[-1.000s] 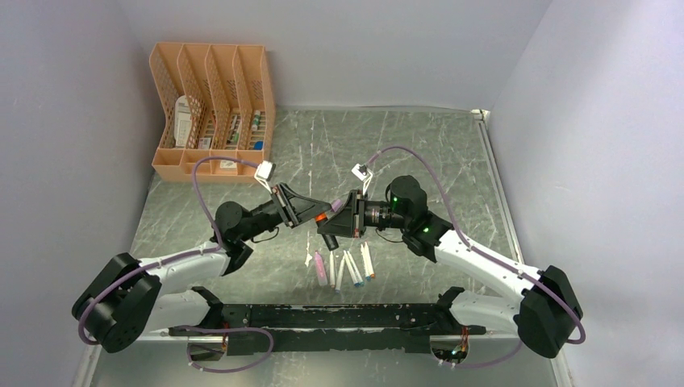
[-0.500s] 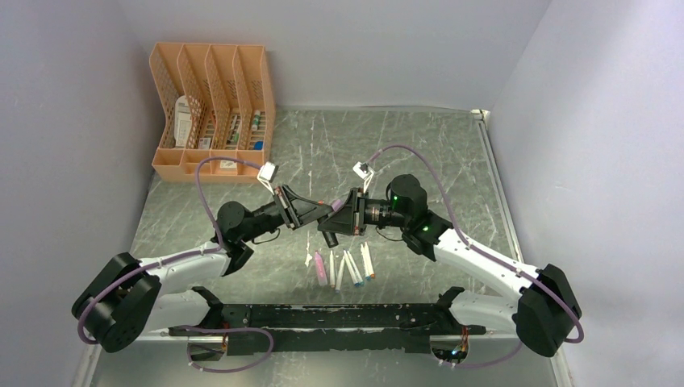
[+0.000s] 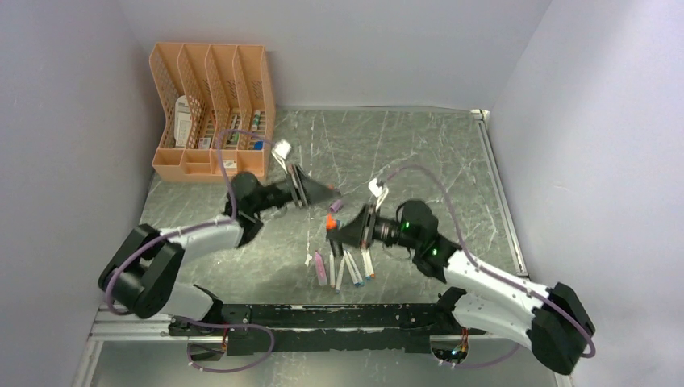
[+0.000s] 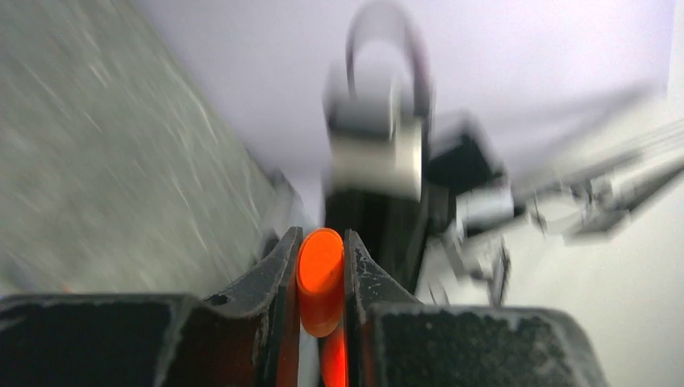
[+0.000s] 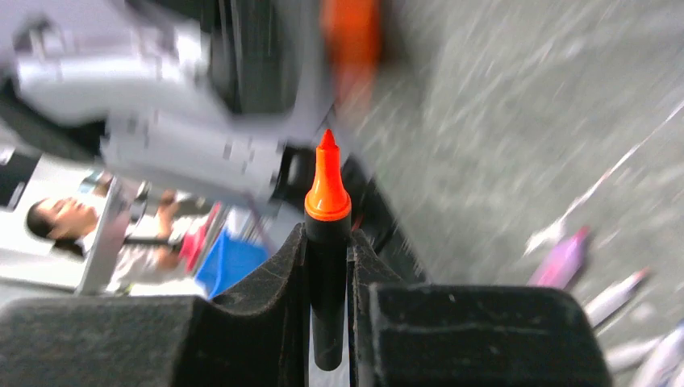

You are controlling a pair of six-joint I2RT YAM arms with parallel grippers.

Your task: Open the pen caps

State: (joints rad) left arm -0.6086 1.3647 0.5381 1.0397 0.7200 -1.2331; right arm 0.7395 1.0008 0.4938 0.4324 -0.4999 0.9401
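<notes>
While apart mid table [image 3: 419, 153], L gripper [image 4: 321, 242] clamped on orange cap [image 4: 320, 278], R gripper [image 5: 328, 242] on pen [image 5: 327, 210].

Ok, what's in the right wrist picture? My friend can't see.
The right gripper is shut on a black plastic marker barrel whose pointed orange tip is bare. Beyond it, blurred, are a chunky orange cap and the grey marbled table.

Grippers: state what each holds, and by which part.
Left gripper pinches the orange cap by its sides; right gripper clamps the black marker barrel below its orange tip.
</notes>
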